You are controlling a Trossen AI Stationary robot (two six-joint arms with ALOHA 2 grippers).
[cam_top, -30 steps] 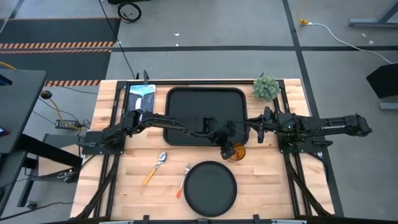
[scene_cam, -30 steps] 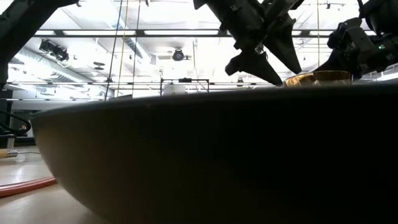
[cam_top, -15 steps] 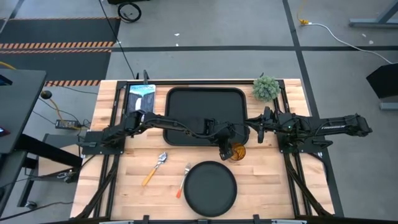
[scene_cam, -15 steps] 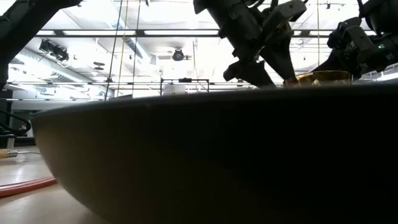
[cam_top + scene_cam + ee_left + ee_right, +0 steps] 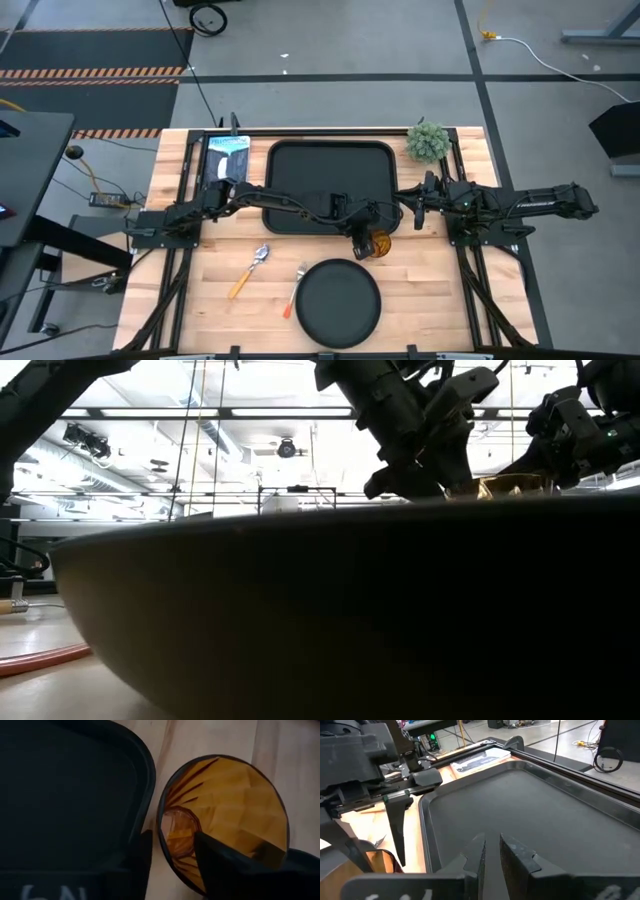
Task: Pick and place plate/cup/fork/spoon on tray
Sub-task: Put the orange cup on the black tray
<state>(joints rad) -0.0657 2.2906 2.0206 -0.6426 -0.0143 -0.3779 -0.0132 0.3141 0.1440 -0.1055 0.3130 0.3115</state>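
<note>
The amber cup stands upright on the wood just off the near right corner of the black tray. My left gripper is open over the cup, with one finger inside it and one outside, between cup and tray. I cannot tell whether it touches the cup. My right gripper is open and empty above the tray's right edge. The round black plate lies near the front edge. The fork and the spoon lie to its left.
A small green plant stands at the far right corner. A blue-and-white flat item lies left of the tray. The plate's rim fills the low view and hides the table behind it.
My left gripper has gone down at the cup; in the low view its fingertips have sunk behind the plate's rim. The cup has shifted slightly to the left.
</note>
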